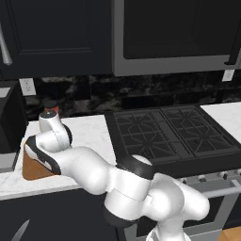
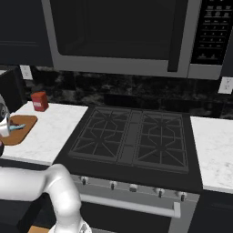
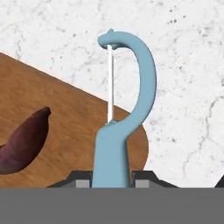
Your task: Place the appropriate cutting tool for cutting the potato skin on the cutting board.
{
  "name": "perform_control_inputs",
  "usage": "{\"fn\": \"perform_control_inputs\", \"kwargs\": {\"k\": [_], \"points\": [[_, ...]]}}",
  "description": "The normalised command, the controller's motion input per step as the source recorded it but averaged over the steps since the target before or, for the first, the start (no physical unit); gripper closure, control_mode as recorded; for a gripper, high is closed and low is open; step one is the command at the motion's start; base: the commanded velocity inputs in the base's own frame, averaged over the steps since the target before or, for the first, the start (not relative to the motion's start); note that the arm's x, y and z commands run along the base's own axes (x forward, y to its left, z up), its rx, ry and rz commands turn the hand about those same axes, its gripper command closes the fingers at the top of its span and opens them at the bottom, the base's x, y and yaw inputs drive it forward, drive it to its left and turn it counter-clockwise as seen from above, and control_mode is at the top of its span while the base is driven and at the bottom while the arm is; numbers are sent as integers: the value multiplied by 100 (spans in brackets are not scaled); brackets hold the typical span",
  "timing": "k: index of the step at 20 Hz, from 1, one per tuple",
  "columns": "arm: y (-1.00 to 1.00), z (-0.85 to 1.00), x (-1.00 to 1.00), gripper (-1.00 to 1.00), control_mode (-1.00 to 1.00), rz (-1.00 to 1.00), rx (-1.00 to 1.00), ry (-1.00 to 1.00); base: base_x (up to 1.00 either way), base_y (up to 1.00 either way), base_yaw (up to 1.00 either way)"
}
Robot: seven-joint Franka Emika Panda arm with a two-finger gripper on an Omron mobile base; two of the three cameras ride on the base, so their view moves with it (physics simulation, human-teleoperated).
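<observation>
- The gripper (image 3: 111, 180) is clamped on the light-blue handle of the peeler (image 3: 120, 127), one dark finger tip (image 3: 81, 179) pressed to each side of it.
- In the hand view the peeler's curved head and thin pale blade reach out past the rounded corner of the cutting board (image 3: 74, 118) and over the white marble counter (image 3: 183, 78); its handle lies above the wood.
- Whether the peeler touches the board or hangs just above it, I cannot tell.
- The potato (image 3: 24, 142), dark reddish-brown and tapered at one end, lies on the board to one side of the peeler handle, apart from it.
- From the right base view the board (image 2: 20, 129) sits at the left end of the counter (image 2: 50, 132), near its front edge, with the blue peeler (image 2: 17, 128) showing over it right beside the robot's hand.
- In the left base view the arm reaches low across the counter's front edge and covers most of the board (image 1: 35, 170), leaving a brown corner in sight.
- A small red container (image 2: 40, 101) stands at the back of the counter, near the wall, well apart from the board.
- The black stove (image 2: 132, 136) sits to the right of that counter stretch.
</observation>
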Motion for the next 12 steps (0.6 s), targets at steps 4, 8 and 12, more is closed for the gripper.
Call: {"fn": "perform_control_inputs", "kwargs": {"k": [4, 8, 12], "points": [[29, -29, 19, 100, -100, 0, 0, -3, 0, 0, 0], [30, -29, 8, 100, -100, 0, 1, -1, 0, 0, 0], [7, -14, 9, -100, -100, 0, 1, 0, 0, 0, 0]]}}
